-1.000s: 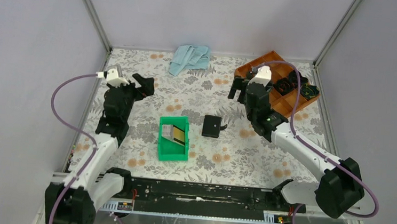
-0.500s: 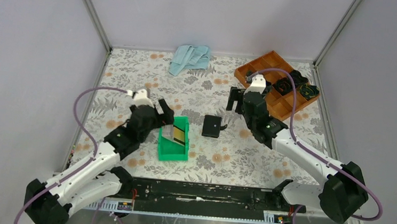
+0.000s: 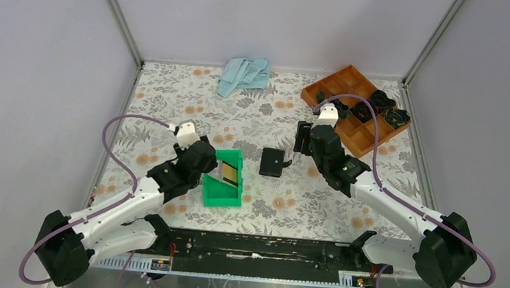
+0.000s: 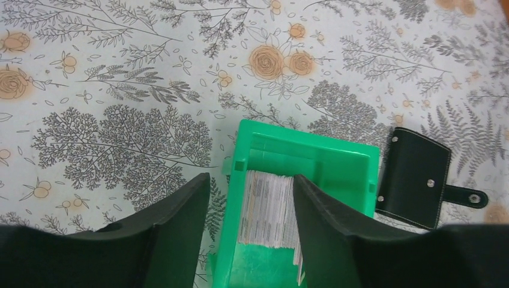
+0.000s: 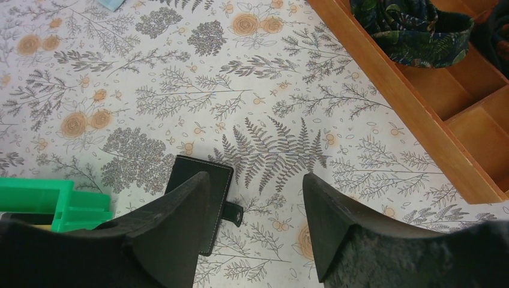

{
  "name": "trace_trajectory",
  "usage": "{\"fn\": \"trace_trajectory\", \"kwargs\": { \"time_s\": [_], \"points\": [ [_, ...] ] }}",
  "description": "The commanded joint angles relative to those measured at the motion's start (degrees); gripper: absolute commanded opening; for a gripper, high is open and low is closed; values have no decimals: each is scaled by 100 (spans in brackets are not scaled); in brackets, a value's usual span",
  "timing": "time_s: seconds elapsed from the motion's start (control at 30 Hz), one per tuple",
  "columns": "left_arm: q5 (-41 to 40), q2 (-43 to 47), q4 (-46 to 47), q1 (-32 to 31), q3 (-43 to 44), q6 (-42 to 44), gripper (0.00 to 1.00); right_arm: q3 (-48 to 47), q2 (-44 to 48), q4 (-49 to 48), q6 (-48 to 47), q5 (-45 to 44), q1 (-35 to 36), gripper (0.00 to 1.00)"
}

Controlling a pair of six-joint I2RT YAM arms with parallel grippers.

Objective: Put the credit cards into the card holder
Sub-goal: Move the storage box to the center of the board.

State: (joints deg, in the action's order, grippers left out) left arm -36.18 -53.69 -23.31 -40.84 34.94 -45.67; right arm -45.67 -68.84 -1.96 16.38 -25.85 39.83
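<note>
A stack of credit cards (image 4: pixel 270 207) stands on edge in the green bin (image 4: pixel 312 162), seen from above as tan cards (image 3: pixel 228 173). My left gripper (image 4: pixel 250 177) is open over the bin's left side. Both fingers are still in the air, touching neither the bin wall nor the stack. The black card holder (image 3: pixel 272 162) lies closed on the table just right of the bin (image 3: pixel 222 195), tab pointing right. My right gripper (image 5: pixel 255 175) hangs open over the table just right of the card holder (image 5: pixel 219 192), with nothing between its fingers.
A brown compartment tray (image 3: pixel 353 79) with dark fabric items (image 5: pixel 414 30) sits at the back right, close behind my right arm. A blue cloth (image 3: pixel 244 74) lies at the back centre. Grey walls enclose the flowered table on three sides.
My left arm swung from the back left down over the green bin and its jaws narrowed in the air, with nothing between them yet. My right gripper came forward toward the card holder.
</note>
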Motion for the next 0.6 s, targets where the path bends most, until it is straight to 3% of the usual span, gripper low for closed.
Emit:
{"fn": "trace_trajectory", "kwargs": {
  "time_s": [0.0, 0.57],
  "points": [
    [-321, -309, 78, -30, 32, -106, 57, -36, 157, -130, -4, 36, 100, 65],
    [-395, -1060, 713, 257, 22, 26, 52, -39, 101, -186, -75, 182, 191, 63]
  ]
}}
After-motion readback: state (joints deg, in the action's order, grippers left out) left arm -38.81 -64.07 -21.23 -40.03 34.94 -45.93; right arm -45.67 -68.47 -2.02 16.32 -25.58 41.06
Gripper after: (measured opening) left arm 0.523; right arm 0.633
